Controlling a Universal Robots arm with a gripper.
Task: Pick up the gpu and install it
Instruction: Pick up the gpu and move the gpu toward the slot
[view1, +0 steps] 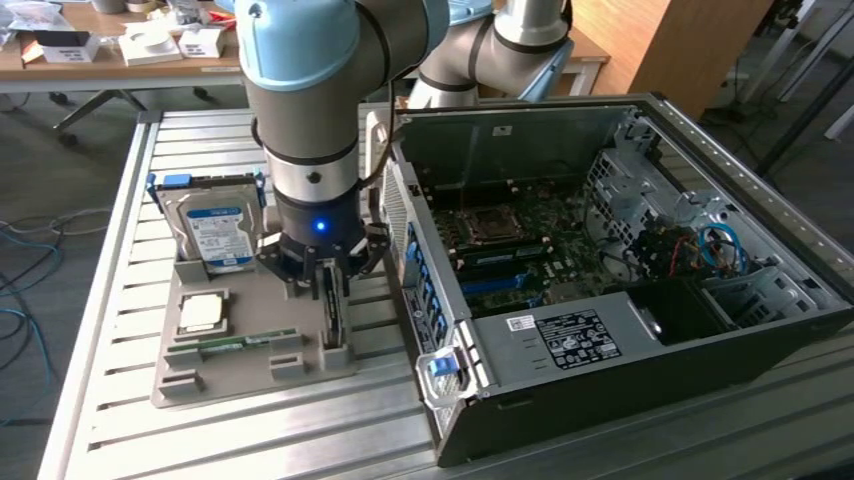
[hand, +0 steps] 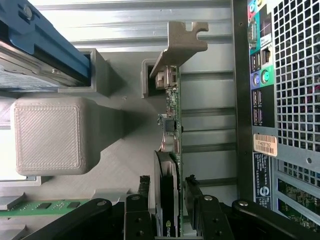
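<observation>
Currently, gripper (view1: 320, 272) (hand: 168, 197): part open and lowered over the gpu, one finger on each side of the card; nothing is clamped.
Fingers (hand: 144, 194): black, flanking the card's cooler end with a thin gap showing on both sides.
Gpu (view1: 331, 322) (hand: 170, 150): stands on its long edge in a slot of the holder, directly under the gripper and between its fingers.
Gpu look: a thin green board seen edge-on, with a black cooler on one face that carries a green logo, and small pale connectors near the far end.
Bracket (hand: 181, 37): silver metal, bent at a right angle with a notched tab, on the end of the card away from the fingers.
Holder (view1: 240, 368) (hand: 50, 135): grey printed tray with ribbed blocks and posts, lying on the table.
RAM (view1: 243, 343) (hand: 45, 206): green stick lying flat in the holder beside the gpu.
CPU (view1: 200, 312): square silver chip lying flat in its pocket.
Drive (view1: 218, 232) (hand: 35, 55): silver with a blue-white label, propped upright at the holder's far end.
Case (view1: 601, 340) (hand: 295, 75): open black tower on its side, just beside the holder on the exterior view's right, motherboard exposed.
Table (view1: 120, 200): slatted bare metal.
Arm (view1: 314, 100): grey and pale blue, pointing straight down.
</observation>
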